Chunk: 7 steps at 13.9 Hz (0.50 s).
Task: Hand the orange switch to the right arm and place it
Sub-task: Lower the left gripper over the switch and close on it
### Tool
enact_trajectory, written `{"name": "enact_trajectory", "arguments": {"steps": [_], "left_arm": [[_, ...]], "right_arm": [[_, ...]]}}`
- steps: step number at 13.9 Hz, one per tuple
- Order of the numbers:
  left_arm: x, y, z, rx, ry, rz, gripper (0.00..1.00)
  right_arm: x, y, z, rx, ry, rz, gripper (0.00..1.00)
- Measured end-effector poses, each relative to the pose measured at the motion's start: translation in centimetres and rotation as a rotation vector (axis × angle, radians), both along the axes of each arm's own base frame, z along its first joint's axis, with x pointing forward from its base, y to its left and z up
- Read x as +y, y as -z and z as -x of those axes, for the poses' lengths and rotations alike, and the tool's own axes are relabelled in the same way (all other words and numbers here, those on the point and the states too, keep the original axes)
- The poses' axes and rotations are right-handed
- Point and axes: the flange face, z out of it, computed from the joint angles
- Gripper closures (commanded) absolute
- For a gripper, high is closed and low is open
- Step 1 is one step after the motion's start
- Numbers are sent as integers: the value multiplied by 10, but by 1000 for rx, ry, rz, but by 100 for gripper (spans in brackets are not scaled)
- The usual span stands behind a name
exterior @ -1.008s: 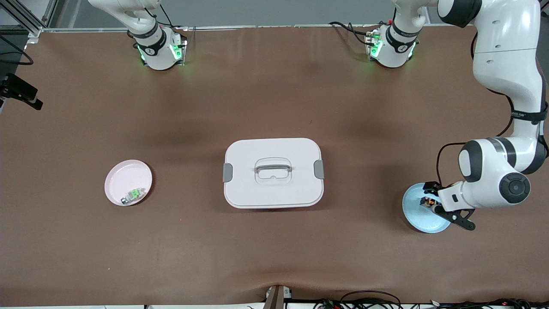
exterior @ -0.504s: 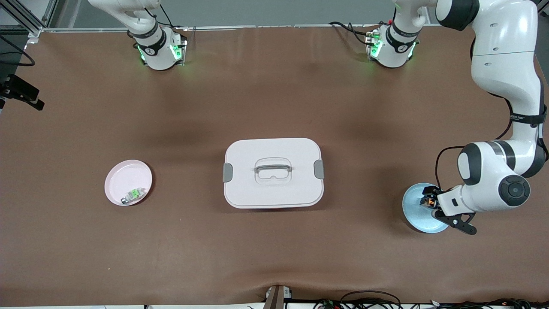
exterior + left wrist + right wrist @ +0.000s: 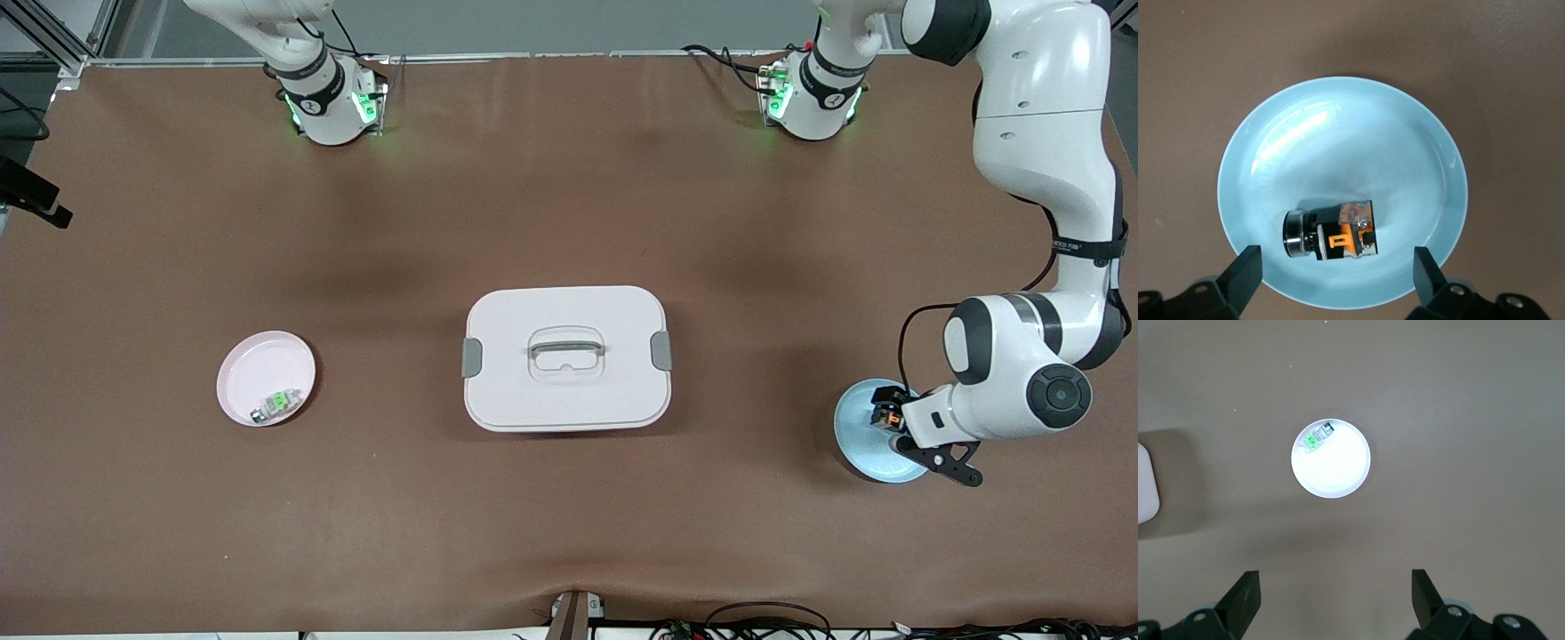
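Looking down through the left wrist view, I have the orange switch (image 3: 1331, 233) lying on its side in the blue plate (image 3: 1338, 133), near the middle, with my left gripper (image 3: 1338, 277) spread as wide as it goes and holding nothing. One finger stands to each side of the switch, so I judge the claw is lined up to come down and pinch it end to end. The switch is not yet gripped; neither finger touches it.

From the front view the same blue plate (image 3: 858, 453) sits at the left arm's end of the table, with the left gripper (image 3: 893, 422) hanging low over it and the switch (image 3: 883, 417) only a small speck of orange half hidden by the wrist. That view cannot tell me how the switch lies; the wrist view does.

My right gripper (image 3: 1331, 600) waits high over the table, fingers wide apart and empty. Its own camera looks down on the pink plate (image 3: 1338, 473), where a green-and-white part (image 3: 1318, 435) rests by the rim. In the front view the right gripper itself is only partly in frame, though the pink plate (image 3: 258, 364) shows at the right arm's end, well apart from the white lidded box (image 3: 566, 357) in the middle. I reckon the handover will have to happen somewhere over that box.
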Motion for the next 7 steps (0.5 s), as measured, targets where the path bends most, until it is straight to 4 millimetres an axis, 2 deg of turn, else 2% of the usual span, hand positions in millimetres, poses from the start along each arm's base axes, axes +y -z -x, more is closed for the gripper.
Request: {"name": "enact_trajectory", "arguments": {"steps": [4, 7], "left_arm": [[7, 12, -2, -20, -7, -2, 0], [12, 24, -1, -12, -14, -3, 0]], "right_arm": [[21, 0, -3, 0, -35, -1, 0], [28, 0, -4, 0, -39, -1, 0]]}}
